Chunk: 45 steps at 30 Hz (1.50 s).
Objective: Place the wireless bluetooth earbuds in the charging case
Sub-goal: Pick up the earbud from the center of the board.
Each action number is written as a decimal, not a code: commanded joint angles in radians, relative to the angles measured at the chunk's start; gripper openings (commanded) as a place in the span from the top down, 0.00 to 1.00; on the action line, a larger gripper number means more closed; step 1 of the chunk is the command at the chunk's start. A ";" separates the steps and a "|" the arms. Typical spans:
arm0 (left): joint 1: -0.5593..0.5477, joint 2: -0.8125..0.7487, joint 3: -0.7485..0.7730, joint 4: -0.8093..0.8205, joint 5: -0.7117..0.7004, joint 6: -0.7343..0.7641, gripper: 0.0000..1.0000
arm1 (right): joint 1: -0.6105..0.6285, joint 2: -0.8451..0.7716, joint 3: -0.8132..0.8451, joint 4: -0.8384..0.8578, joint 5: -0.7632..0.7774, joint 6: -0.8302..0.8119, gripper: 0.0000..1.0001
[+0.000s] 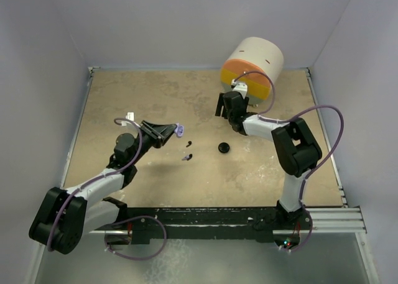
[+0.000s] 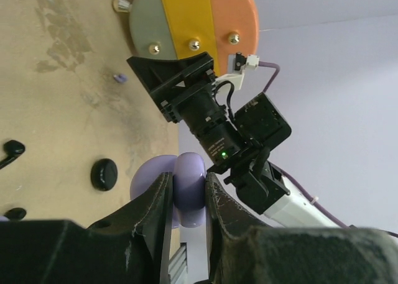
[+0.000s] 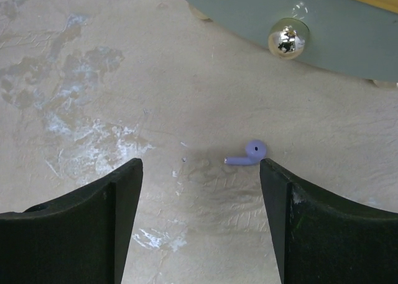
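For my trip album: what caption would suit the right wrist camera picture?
Open right claw poised over a tiny lavender plastic earbud lying on the mottled beige tabletop.

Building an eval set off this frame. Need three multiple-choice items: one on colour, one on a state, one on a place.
1. What colour is the case clamped in the left end effector?
A) black
B) lavender
C) orange

2. How does the right end effector stand?
A) shut on an earbud
B) shut on nothing
C) open, holding nothing

3. Where is the lavender earbud?
A) inside the case
B) on the table, between the right end effector's fingers
C) clamped in the left end effector

Key:
1 B: the left wrist view shows a rounded lavender body pinched between the dark fingers.
2 C: the right wrist view shows its fingers wide apart with only bare table and the earbud between them.
3 B: it lies flat on the table near the right-hand finger, touching neither.
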 commanded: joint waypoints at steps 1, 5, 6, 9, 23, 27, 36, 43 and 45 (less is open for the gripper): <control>0.002 -0.014 0.040 -0.084 -0.021 0.077 1.00 | -0.019 0.019 0.054 0.007 0.033 -0.006 0.22; 0.002 -0.002 0.037 -0.075 -0.021 0.079 1.00 | -0.033 0.051 0.060 0.010 0.040 -0.002 0.22; 0.003 0.002 0.036 -0.072 -0.022 0.078 1.00 | -0.036 0.055 0.059 0.013 0.040 -0.002 0.22; 0.003 0.009 0.035 -0.065 -0.023 0.077 1.00 | -0.045 0.069 0.058 0.021 0.039 -0.003 0.22; 0.001 0.013 0.029 -0.059 -0.031 0.077 1.00 | -0.066 0.115 0.049 0.072 -0.030 -0.009 0.22; 0.003 0.015 0.030 -0.060 -0.032 0.076 1.00 | -0.066 0.119 0.036 0.087 -0.060 -0.001 0.22; 0.001 0.019 0.029 -0.058 -0.033 0.076 1.00 | -0.064 0.109 0.006 0.104 -0.104 0.014 0.24; 0.002 0.018 0.027 -0.057 -0.035 0.077 1.00 | -0.064 0.095 -0.007 0.102 -0.114 0.042 0.24; 0.002 0.020 0.024 -0.053 -0.033 0.076 1.00 | -0.066 0.090 -0.013 0.107 -0.109 0.057 0.25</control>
